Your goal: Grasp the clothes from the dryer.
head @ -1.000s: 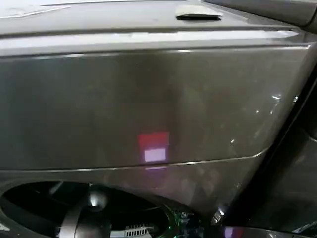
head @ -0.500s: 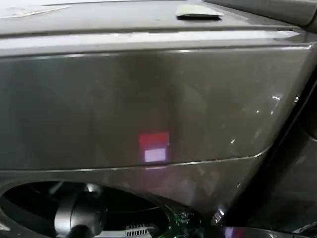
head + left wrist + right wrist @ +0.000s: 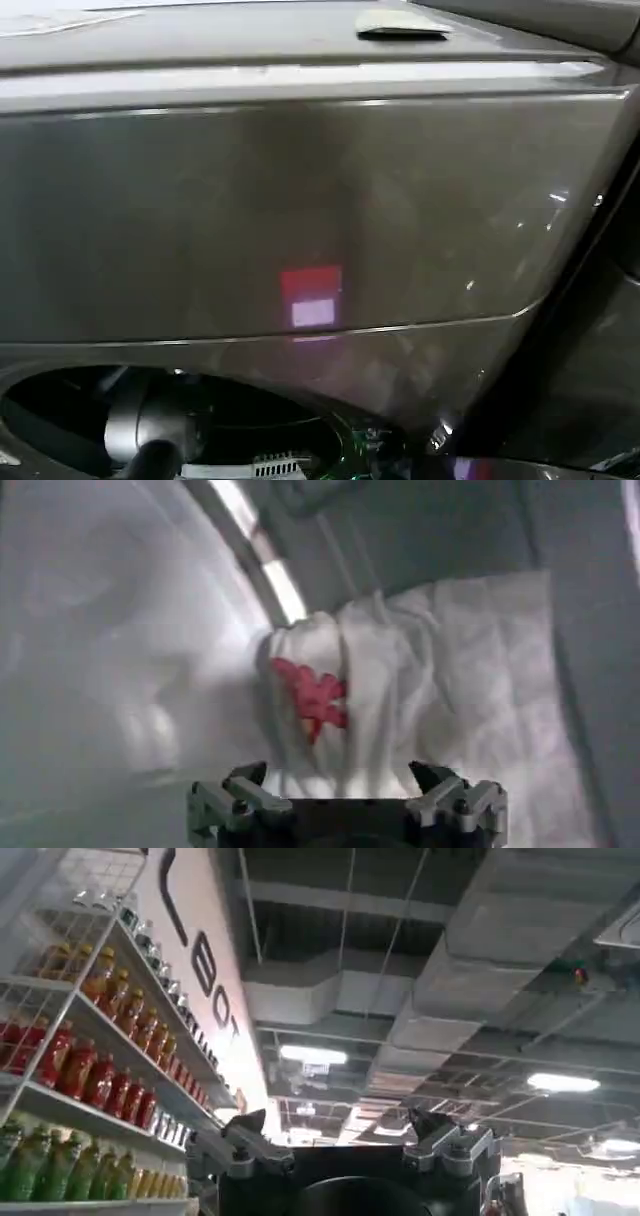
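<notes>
The dryer (image 3: 300, 210) is a large bronze-grey metal machine whose flat front panel takes up most of the head view, with a small red and pale reflection near its middle. Along the lower edge of that view the round opening (image 3: 90, 400) shows as a dark arc, and the left arm (image 3: 140, 430) reaches into it. A flat pale object (image 3: 400, 25) lies on the dryer's top, toward the right.

The left wrist view looks inside the drum (image 3: 110, 650), whose pale curved wall is crossed by a raised rib (image 3: 260, 560). The clothes (image 3: 430, 690) are a crumpled bundle of white to pale-grey soft fabric bearing a red-pink mark (image 3: 312, 695); they lie against the drum wall just ahead of the left gripper (image 3: 345, 780). That gripper's fingers (image 3: 235, 795) are spread apart, released, with the fabric near the tips and nothing between them. Open drum wall lies beside the bundle on the side of the mark.

The right wrist view shows the right gripper (image 3: 345, 1143) pointed up at a ceiling (image 3: 450, 968), fingers parted and empty, beside shelves of bottles (image 3: 90, 1068).
</notes>
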`<state>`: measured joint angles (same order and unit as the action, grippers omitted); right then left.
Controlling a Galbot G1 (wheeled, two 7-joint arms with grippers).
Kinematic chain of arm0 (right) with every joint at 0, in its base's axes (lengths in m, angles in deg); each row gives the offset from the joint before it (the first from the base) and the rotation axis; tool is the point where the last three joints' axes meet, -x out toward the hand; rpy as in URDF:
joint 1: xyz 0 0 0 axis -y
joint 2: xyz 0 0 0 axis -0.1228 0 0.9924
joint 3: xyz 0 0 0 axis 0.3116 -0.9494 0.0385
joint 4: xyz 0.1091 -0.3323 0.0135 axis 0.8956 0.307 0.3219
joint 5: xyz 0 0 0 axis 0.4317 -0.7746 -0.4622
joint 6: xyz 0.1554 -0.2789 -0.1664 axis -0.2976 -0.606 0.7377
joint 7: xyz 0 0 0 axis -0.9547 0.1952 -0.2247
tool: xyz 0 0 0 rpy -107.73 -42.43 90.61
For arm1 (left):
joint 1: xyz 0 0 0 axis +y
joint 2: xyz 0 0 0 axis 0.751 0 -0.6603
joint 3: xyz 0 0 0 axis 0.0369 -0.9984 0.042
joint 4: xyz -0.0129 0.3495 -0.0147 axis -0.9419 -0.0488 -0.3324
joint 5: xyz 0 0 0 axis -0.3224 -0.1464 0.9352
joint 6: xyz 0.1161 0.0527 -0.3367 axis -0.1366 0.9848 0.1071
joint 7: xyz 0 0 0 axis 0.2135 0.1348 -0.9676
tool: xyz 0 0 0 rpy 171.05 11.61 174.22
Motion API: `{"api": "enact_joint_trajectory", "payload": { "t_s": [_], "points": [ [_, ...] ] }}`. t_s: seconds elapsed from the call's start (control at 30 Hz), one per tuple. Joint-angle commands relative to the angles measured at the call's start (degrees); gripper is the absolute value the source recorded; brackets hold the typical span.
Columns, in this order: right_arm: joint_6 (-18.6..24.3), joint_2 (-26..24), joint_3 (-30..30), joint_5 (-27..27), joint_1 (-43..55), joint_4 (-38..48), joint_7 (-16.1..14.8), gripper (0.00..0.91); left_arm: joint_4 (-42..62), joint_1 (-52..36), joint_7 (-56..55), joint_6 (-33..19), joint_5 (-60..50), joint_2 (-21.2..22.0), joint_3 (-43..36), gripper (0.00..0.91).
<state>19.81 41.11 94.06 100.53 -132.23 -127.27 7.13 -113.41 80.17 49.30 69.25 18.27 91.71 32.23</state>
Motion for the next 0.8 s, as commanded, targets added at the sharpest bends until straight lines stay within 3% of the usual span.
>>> {"api": "enact_joint_trajectory", "payload": {
  "t_s": [0.03,0.57,0.8],
  "points": [
    [0.11,0.36,-0.51,-0.03,0.25,-0.22,0.04,0.907,1.70,-0.67,2.76,1.03,1.47,-0.06,0.16,0.907],
    [0.46,0.88,-1.43,-0.19,0.88,-1.13,-0.10,0.907,4.16,0.48,-3.74,4.77,-0.93,-1.10,-0.12,0.907],
    [0.56,0.99,-1.76,-0.20,1.06,-0.96,-0.08,0.907,5.74,0.80,-2.58,0.87,4.46,-1.08,-0.13,0.907]
  ]
}}
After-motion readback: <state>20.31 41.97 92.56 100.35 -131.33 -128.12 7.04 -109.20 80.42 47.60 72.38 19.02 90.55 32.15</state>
